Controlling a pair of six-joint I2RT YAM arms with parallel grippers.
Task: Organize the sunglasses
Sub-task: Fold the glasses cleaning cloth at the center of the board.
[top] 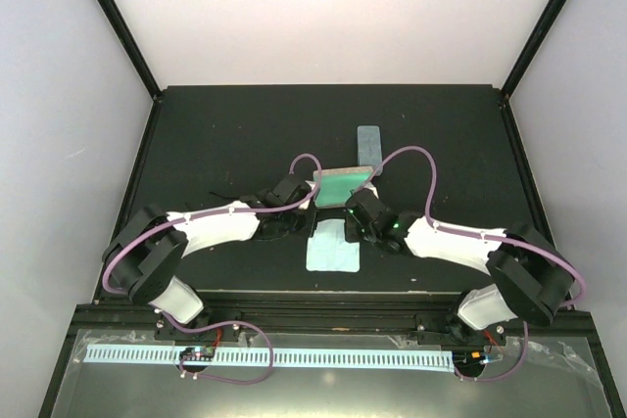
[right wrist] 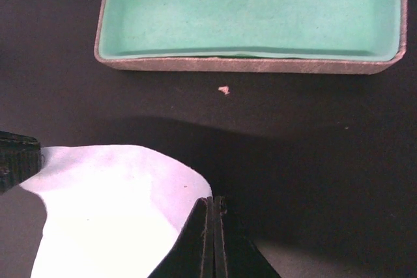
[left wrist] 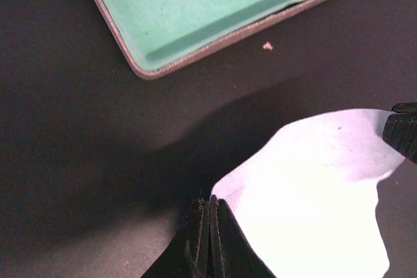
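Left gripper [left wrist: 210,208] and right gripper [right wrist: 214,205] both have fingers pressed together, each pinching a cloth [left wrist: 313,187] corner, near the open case [right wrist: 247,11].

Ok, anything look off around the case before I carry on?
Only a small pale crumb on the table, just beside the open green-lined case. Otherwise tidy: the left hand and right hand each pinch a corner of the cloth.

Overhead view looks down from behind; both close wrist views share the case [left wrist: 215,4] and cloth [left wrist: 306,187].
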